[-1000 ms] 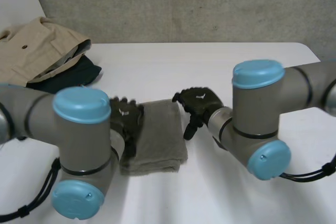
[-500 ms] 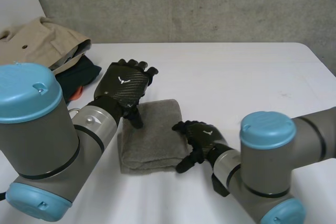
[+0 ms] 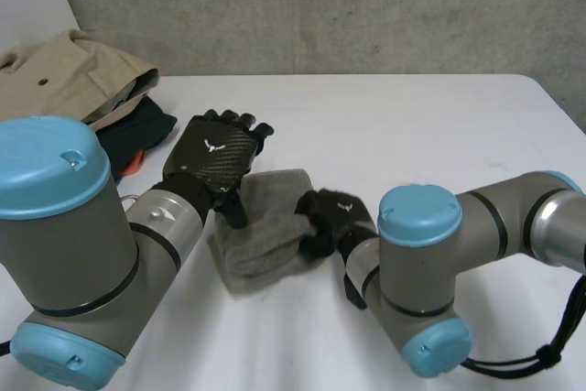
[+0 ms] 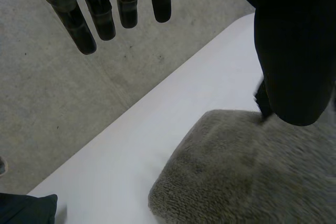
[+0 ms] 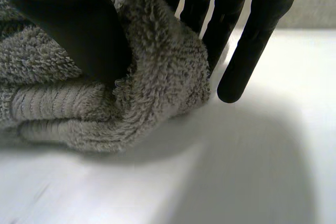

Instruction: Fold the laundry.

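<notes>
I can read no words or numbers from here; just a small white emblem on the back of the left hand (image 3: 215,153) and the right hand (image 3: 335,215).

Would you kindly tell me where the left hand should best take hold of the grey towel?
Probably the towel's stacked edge on the robot's left, opposite the edge the right hand pinches. The open left hand hovers well above it, so come down from above, thumb on top, fingers under the layers.
</notes>
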Robot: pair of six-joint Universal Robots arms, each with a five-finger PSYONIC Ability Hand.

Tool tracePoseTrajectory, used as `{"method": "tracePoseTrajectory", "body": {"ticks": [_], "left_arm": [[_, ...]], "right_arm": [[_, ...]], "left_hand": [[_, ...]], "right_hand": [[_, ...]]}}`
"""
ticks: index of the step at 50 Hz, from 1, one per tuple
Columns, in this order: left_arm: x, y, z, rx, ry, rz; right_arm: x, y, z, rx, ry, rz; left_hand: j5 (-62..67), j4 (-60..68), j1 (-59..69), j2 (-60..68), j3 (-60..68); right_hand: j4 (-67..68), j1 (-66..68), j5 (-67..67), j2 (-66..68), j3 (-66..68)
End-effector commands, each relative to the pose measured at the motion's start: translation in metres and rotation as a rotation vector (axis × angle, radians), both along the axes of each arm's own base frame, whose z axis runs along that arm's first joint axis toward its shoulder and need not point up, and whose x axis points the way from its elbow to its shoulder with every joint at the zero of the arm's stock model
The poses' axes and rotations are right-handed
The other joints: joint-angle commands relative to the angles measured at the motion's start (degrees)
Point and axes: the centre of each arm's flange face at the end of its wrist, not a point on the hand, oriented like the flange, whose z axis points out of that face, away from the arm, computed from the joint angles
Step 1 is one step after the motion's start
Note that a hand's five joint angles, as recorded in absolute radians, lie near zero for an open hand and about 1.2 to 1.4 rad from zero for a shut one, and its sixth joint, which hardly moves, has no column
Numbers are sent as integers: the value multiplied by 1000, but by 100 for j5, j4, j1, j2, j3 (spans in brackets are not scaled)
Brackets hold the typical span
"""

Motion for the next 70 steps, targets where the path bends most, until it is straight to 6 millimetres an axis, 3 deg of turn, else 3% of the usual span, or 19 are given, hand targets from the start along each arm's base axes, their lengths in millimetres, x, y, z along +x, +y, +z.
{"method": "tracePoseTrajectory", "body": {"ticks": [1,5,12,15,19,20,23,24,27,36,39,44,54,55,56,59,67,70], "left_arm": [[-1,-3,4,-14,10,3],[-1,-6,8,-30,22,8],[-2,-12,14,-52,37,15],[-3,-16,15,-55,39,18],[-6,-19,12,-55,35,18],[-7,-20,12,-53,34,18],[-9,-23,9,-50,31,18],[-10,-23,8,-48,31,16],[-13,-24,5,-45,27,12],[-21,-25,3,-44,28,-3],[-25,-23,2,-45,31,-14],[-31,-15,3,-46,31,-42],[-34,-11,2,-45,30,-53],[-33,-12,2,-45,30,-51],[-33,-12,2,-45,30,-51],[-33,-12,2,-43,28,-50],[-31,-10,-2,-28,19,-49],[-30,-10,-2,-28,19,-48]], "right_arm": [[-6,-54,17,-88,-58,-93],[-11,-89,19,-147,-58,-132],[-14,-120,12,-202,-20,-160],[-19,-134,10,-213,-22,-193],[-38,-169,7,-243,-27,-277],[-53,-188,8,-256,-25,-335],[-76,-217,14,-277,-24,-419],[-94,-234,12,-281,-18,-469],[-113,-253,14,-301,-20,-518],[-202,-306,16,-396,54,-683],[-219,-312,12,-409,92,-708],[-265,-324,12,-412,155,-764],[-285,-328,16,-420,215,-742],[-286,-328,15,-421,226,-741],[-287,-327,15,-424,255,-746],[-290,-326,12,-418,302,-757],[-335,-326,12,-396,398,-924],[-334,-325,20,-407,396,-921]], "left_hand": [[-146,-65,8,-69,-104],[-146,-65,8,-69,-104],[-146,-65,8,-69,-104],[-146,-65,8,-69,-104],[-146,-65,8,-69,-104],[-146,-65,8,-69,-104],[-146,-65,8,-69,-104],[-146,-65,8,-69,-104],[-129,-48,25,-52,-87],[-129,-48,25,-52,-87],[-129,-48,25,-52,-87],[-129,-48,25,-52,-87],[-129,-48,25,-52,-87],[-129,-48,25,-52,-87],[-129,-48,25,-52,-87],[-129,-48,25,-52,-87],[-146,-65,8,-69,-104],[-146,-65,8,-69,-104]], "right_hand": [[1133,3015,1695,1852,1711],[1133,3015,1695,1852,1711],[1133,3015,1695,1852,1711],[1133,3015,1695,1852,1711],[1133,3015,1695,1852,1711],[1133,3015,1695,1852,1711],[1133,3015,1695,1852,1711],[1133,3015,1695,1852,1711],[1133,3015,1695,1852,1711],[1133,3015,1695,1852,1711],[1133,3015,1695,1852,1711],[1133,3015,1695,1852,1711],[1133,3015,1695,1852,1711],[-1626,256,-1064,-906,-1048],[-5867,-3985,-5305,-5148,-5289],[-5867,-3985,-5305,-5148,-5289],[-5867,-3985,-5305,-5148,-5289],[-5867,-3985,-5305,-5148,-5289]]}}
